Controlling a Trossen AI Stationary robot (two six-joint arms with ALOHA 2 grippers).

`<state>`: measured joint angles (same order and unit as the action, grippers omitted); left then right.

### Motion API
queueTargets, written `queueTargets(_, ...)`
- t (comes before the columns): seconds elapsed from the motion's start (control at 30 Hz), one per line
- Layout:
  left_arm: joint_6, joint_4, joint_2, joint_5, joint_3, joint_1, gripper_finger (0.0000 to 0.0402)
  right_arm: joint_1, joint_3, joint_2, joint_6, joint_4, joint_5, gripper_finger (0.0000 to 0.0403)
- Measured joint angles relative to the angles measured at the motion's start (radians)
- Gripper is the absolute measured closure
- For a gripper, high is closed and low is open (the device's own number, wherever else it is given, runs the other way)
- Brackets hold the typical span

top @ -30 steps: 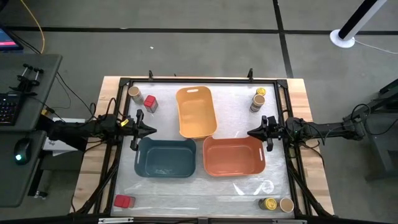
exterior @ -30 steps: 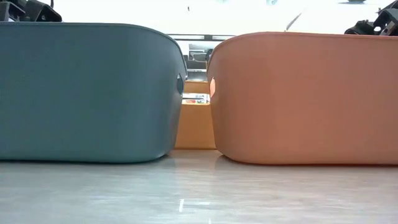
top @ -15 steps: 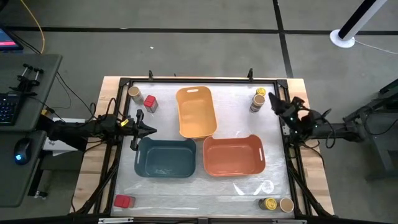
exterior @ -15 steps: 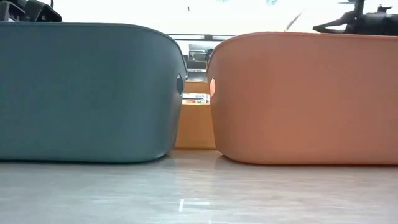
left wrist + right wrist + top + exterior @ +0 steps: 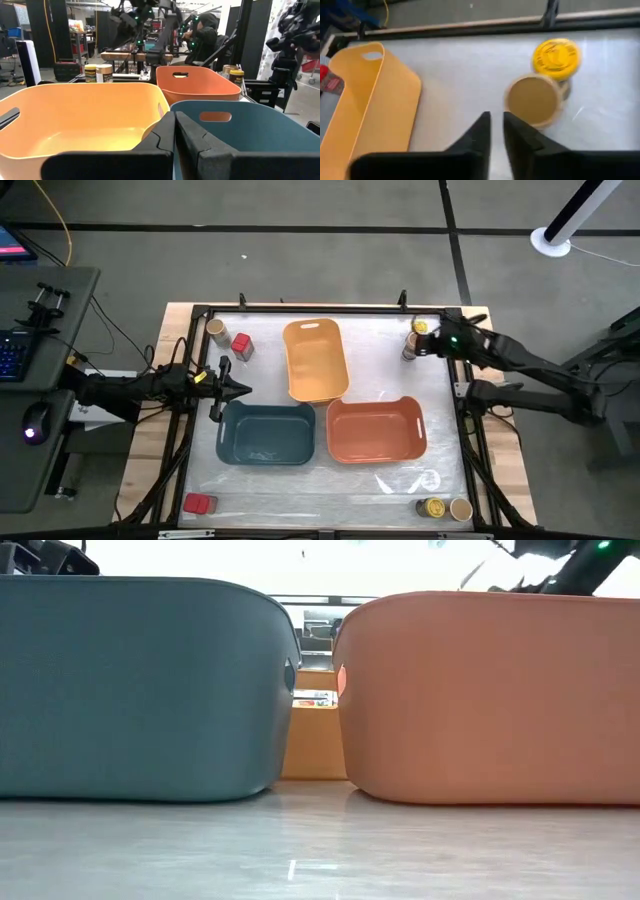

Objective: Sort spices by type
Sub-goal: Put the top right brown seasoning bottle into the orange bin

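Note:
My right gripper [image 5: 428, 345] hovers over the table's far right corner, its fingers a narrow gap apart [image 5: 495, 120]. Just past its tips stand a tan-lidded jar [image 5: 536, 100] and a yellow-lidded jar [image 5: 556, 57], side by side on their bases. My left gripper [image 5: 240, 388] waits shut at the teal bin's left far corner. Another tan-lidded jar [image 5: 215, 330] and a red tin [image 5: 242, 345] stand far left. A second red tin [image 5: 200, 503] sits near left. A yellow-lidded jar [image 5: 432, 507] and a tan-lidded jar [image 5: 460, 508] stand near right.
Three empty bins fill the middle: yellow [image 5: 315, 360] at the far side, teal [image 5: 267, 433] and orange [image 5: 375, 430] side by side in front of it. A black frame [image 5: 320, 310] rims the table. Bare white surface lies between the yellow bin and the far right jars.
My right arm has swung from the orange bin's right far corner toward the table's far right corner, and now points at the two jars there. My left arm and all containers have stayed put.

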<state>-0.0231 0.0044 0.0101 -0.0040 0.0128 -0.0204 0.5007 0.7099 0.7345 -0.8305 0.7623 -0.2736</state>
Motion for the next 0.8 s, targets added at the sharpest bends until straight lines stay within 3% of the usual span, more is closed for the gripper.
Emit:
queueTargets(0.23, 0.000, 0.000, 0.000, 0.000, 0.000, 0.000, 0.0401, 0.039, 0.073, 0.181, 0.000, -0.066, 0.029, 0.0186)
queueTargets(0.4, 0.000, 0.000, 0.000, 0.000, 0.000, 0.000, 0.0401, 0.048, 0.201, 0.307, 0.000, 0.104, 0.008, 0.0095)
queueTargets(0.57, 0.000, 0.000, 0.000, 0.000, 0.000, 0.000, 0.0401, 0.063, 0.327, 0.440, -0.046, 0.334, -0.073, 0.0076)
queueTargets(0.8, 0.000, 0.000, 0.000, 0.000, 0.000, 0.000, 0.0401, 0.120, 0.349, 0.574, -0.019, 0.330, -0.032, 0.0075)
